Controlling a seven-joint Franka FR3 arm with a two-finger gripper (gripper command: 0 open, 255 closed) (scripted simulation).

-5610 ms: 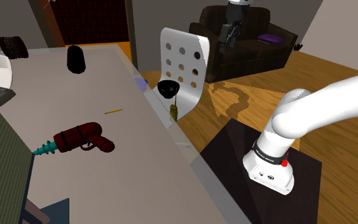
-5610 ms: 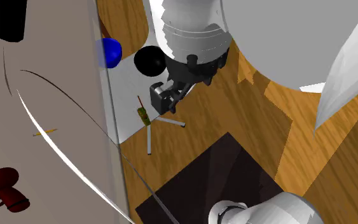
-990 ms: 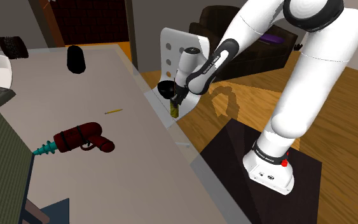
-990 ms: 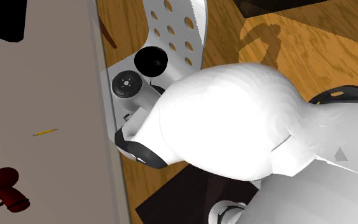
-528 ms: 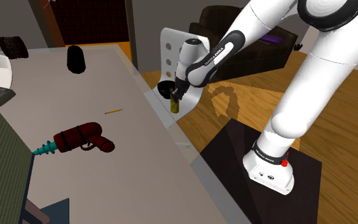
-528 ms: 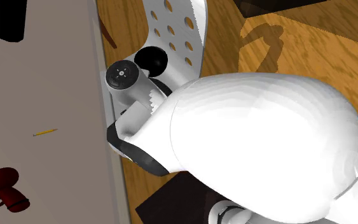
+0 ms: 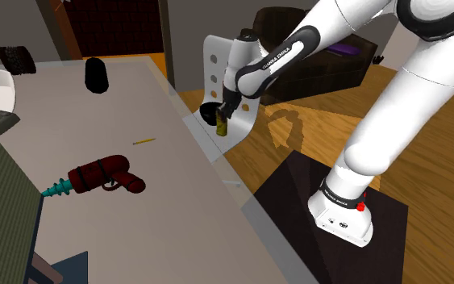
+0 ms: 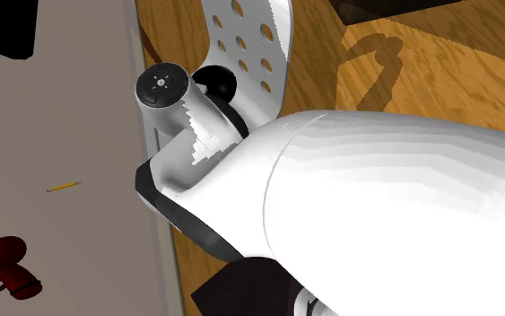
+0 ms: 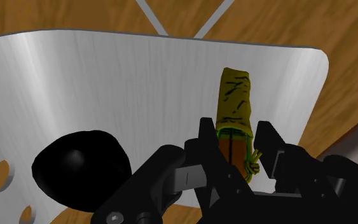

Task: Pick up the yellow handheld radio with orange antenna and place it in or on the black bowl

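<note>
My gripper point(image 7: 222, 114) is shut on the yellow handheld radio point(image 7: 222, 127), which hangs upright from it just above the white chair seat point(image 7: 237, 133). In the wrist view the black fingers point(image 9: 206, 139) clasp the radio point(image 9: 234, 100) by its orange-brown end, and its olive-yellow body with dark marks sticks out past the gripper point(image 9: 238, 144). The black bowl point(image 7: 209, 111) sits on the seat right beside the radio, on the side toward the shoulder view's left. It lies close to one finger as a round dark shape point(image 9: 81, 167). The arm covers part of the bowl point(image 8: 214, 81) in the second exterior view.
A grey table point(image 7: 128, 234) runs along the chair's side. On it lie a dark red toy drill point(image 7: 104, 176), a small yellow pencil point(image 7: 143, 141) and a black cylinder point(image 7: 96, 74). A dark sofa point(image 7: 330, 56) stands behind the perforated chair back point(image 7: 225, 60); the floor is wood.
The gripper has risen a little with the radio in it and drifted toward the bowl. The arm's forearm has swung upward in the shoulder view.
</note>
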